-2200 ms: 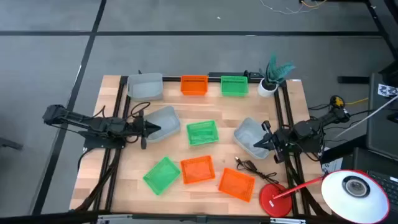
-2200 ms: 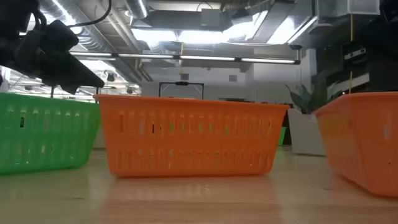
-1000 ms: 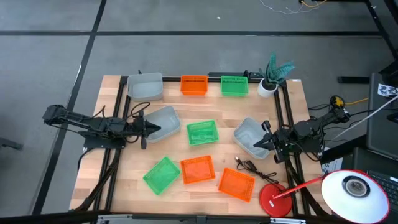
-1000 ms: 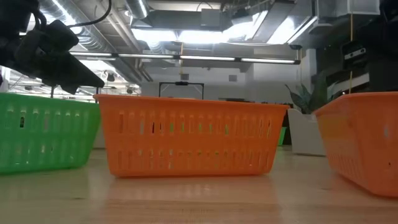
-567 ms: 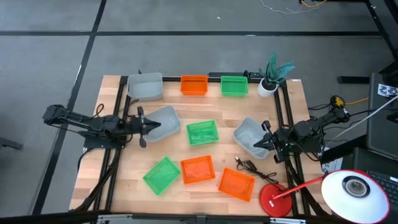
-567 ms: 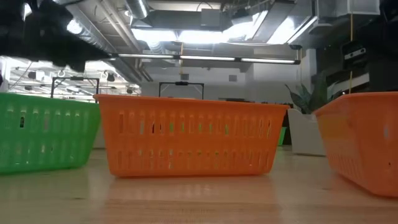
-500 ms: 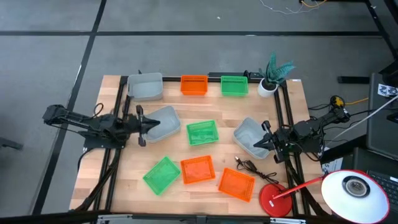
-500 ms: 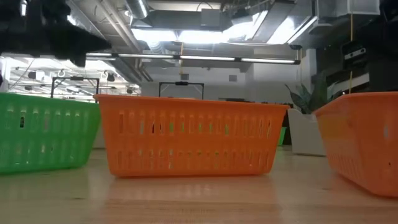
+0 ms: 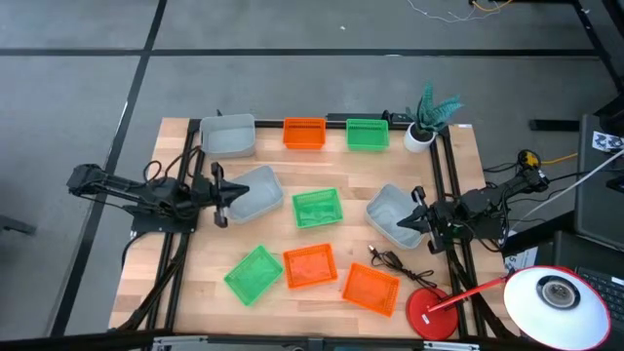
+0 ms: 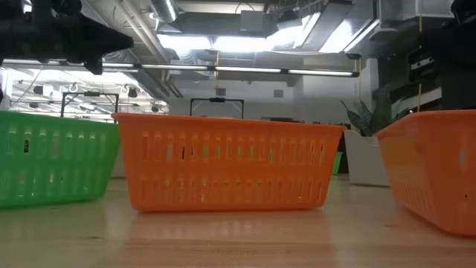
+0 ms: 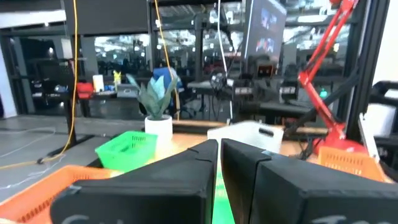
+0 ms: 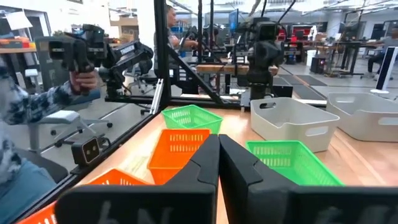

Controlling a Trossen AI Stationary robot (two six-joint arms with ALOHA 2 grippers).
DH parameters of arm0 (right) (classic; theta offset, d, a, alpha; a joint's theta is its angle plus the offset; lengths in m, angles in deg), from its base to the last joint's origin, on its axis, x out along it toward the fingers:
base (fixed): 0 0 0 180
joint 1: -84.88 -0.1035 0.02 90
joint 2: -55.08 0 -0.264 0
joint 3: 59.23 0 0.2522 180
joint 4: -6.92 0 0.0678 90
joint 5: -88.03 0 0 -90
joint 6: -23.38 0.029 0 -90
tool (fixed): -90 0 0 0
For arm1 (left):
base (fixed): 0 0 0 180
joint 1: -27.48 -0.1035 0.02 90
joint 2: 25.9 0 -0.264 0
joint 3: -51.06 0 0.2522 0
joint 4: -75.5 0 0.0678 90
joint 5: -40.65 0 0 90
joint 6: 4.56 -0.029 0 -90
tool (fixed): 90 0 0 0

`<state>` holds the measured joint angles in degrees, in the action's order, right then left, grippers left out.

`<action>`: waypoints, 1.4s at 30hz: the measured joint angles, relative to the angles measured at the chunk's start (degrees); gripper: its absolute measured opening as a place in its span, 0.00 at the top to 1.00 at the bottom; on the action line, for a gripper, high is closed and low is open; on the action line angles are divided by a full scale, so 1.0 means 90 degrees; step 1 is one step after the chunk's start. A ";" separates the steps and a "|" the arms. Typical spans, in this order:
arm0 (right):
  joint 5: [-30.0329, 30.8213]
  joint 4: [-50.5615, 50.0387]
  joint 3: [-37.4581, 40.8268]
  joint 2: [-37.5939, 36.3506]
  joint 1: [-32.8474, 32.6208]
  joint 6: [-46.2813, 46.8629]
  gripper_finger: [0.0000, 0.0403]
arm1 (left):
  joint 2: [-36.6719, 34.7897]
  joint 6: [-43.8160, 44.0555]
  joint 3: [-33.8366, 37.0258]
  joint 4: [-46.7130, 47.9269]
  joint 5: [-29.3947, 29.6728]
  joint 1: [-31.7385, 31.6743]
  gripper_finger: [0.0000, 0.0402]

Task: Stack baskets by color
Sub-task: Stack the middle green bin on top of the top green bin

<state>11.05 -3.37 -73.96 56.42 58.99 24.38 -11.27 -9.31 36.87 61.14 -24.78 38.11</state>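
Nine baskets rest flat on the wooden table. Along the far edge stand a grey one (image 9: 228, 136), an orange one (image 9: 304, 133) and a green one (image 9: 367, 134). Mid-table lie grey (image 9: 257, 192), green (image 9: 317, 208) and grey (image 9: 390, 214). Near the front lie green (image 9: 253, 273), orange (image 9: 310, 266) (image 10: 227, 171) and orange (image 9: 371, 289). My left gripper (image 9: 226, 191) (image 11: 219, 149) is shut and tipped upward above the left rim of the mid-left grey basket. My right gripper (image 9: 405, 223) (image 12: 217, 146) is shut and level over the right rim of the mid-right grey basket. Neither holds anything.
A white pot with a teal plant (image 9: 421, 132) stands at the far right corner. A red lamp base (image 9: 429, 314) and its white head (image 9: 556, 297) sit at the near right, a black cable (image 9: 390, 260) beside them. A person's sleeve and hand (image 12: 37, 102) show beyond the table.
My left gripper has tipped its fingers upward and risen, its tips drawing back a little toward the table's left edge, away from the mid-left grey basket. It has stayed shut. The baskets have not moved.
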 joint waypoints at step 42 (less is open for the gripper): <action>0.4165 0.3675 -0.1269 0.1010 0.0165 -0.3561 0.98 | 0.1136 -0.2705 -0.1396 -0.1083 0.0309 -0.2521 0.97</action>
<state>48.53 29.70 -85.38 65.52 60.48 -7.66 -1.04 -33.66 24.31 51.39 -22.01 15.43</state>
